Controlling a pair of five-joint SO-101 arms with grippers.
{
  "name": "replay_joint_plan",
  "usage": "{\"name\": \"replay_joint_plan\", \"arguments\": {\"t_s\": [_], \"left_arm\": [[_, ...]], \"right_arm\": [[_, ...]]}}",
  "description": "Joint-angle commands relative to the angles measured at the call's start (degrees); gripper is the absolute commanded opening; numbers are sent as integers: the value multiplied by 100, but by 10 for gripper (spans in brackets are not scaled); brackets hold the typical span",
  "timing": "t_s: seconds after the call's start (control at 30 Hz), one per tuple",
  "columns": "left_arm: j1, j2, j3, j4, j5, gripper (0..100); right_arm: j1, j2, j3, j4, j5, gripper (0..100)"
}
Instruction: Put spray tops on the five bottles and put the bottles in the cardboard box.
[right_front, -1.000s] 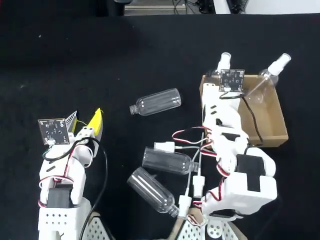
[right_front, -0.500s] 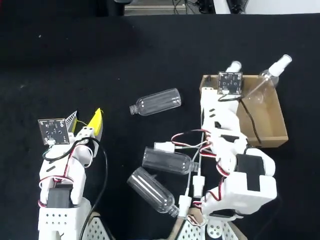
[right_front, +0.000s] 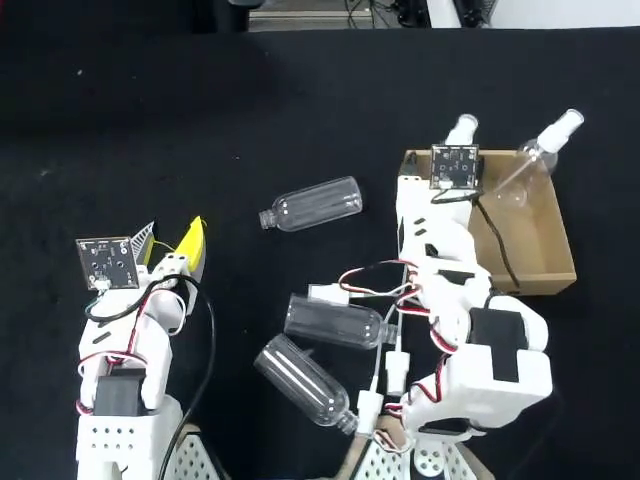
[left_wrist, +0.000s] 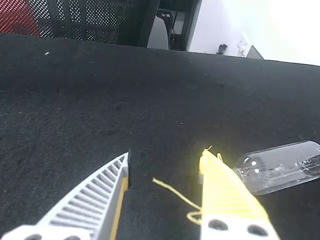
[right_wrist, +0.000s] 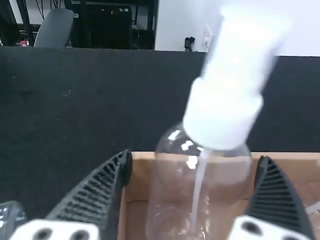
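My right arm (right_front: 440, 240) covers the capped bottle (right_front: 461, 128) at the cardboard box's (right_front: 545, 250) 11 o'clock corner, so I see only its spray top (right_wrist: 235, 75), which is blurred on the right wrist view. The frame edge cuts off the open bottle (left_wrist: 280, 167) on the left wrist view.

Clear capped bottle (right_wrist: 197, 200) stands in the cardboard box (right_wrist: 137, 200), between my right gripper's (right_wrist: 195, 162) parted jaws; a second capped bottle (right_front: 525, 170) leans beyond it. Three uncapped bottles (right_front: 312, 205) (right_front: 335, 322) (right_front: 300, 375) lie flat, one to the right of my left gripper (left_wrist: 165, 165), two behind my right.
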Motion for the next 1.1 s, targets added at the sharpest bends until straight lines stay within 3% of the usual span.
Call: {"name": "replay_joint_plan", "arguments": {"t_s": [0.0, 0.23, 0.63, 0.77, 1.07], "left_arm": [[-75, -88, 136, 9, 18, 209], [-75, -88, 136, 0, 18, 209], [-75, -88, 136, 9, 18, 209], [-75, -88, 136, 9, 18, 209], [-75, -88, 136, 9, 18, 210]], "right_arm": [[-35, -40, -40, -79, 0, 332], [-62, -708, 259, 18, 0, 332], [-35, -2413, 338, 2409, -9, 332], [-35, -3125, 312, 3411, -9, 332], [88, -5191, 312, 6708, -9, 332]]}}
